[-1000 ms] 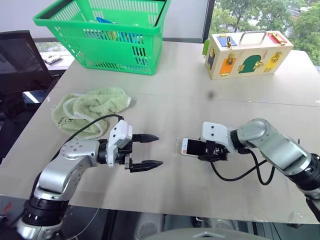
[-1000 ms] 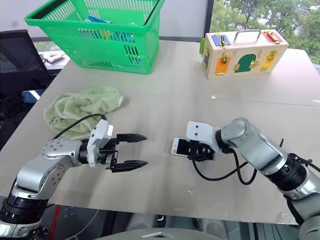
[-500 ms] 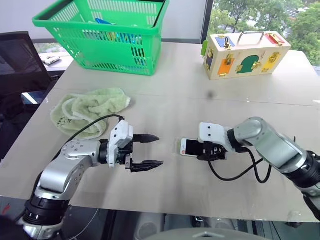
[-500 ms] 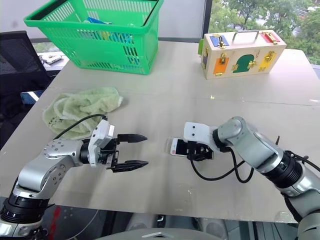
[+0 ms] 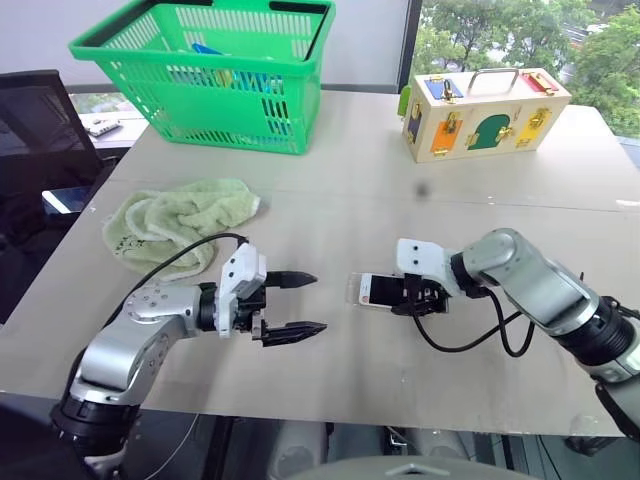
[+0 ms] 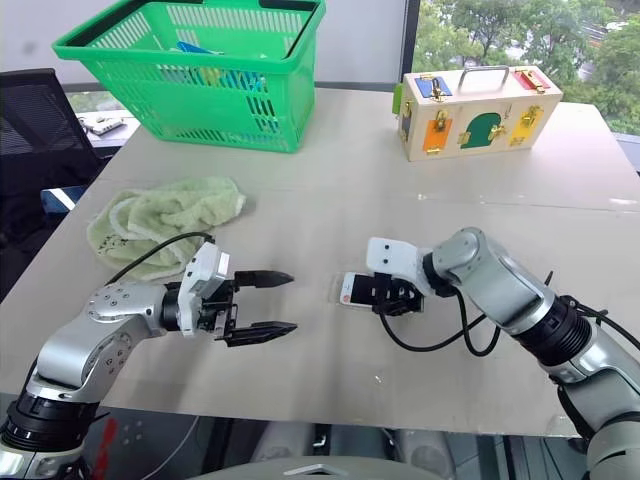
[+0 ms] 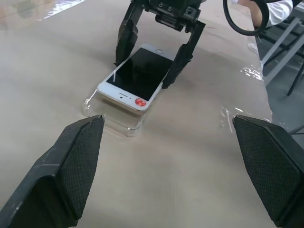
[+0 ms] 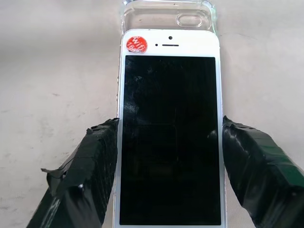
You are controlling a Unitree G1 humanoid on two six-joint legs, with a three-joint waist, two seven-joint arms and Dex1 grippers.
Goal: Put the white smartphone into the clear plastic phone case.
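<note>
Left eye view: right gripper (image 5: 413, 297) fingers clasp the white smartphone (image 5: 379, 291) at mid-worktop (image 5: 350, 190); left gripper (image 5: 292, 304), to its left, fingers spread, empty.
Left wrist view: the phone's end overlaps the clear plastic phone case (image 7: 110, 121).
Right wrist view: taped fingers (image 8: 88, 178) flank the phone's long edges; case protrudes beyond its top.

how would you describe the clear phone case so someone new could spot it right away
On the tan table, look around the middle between the two arms, at the white smartphone gripped by the right pincer. The clear phone case lies under it, its end poking out past the phone's red-stickered end. It is see-through, showing just glinting edges and a camera cutout.
</note>
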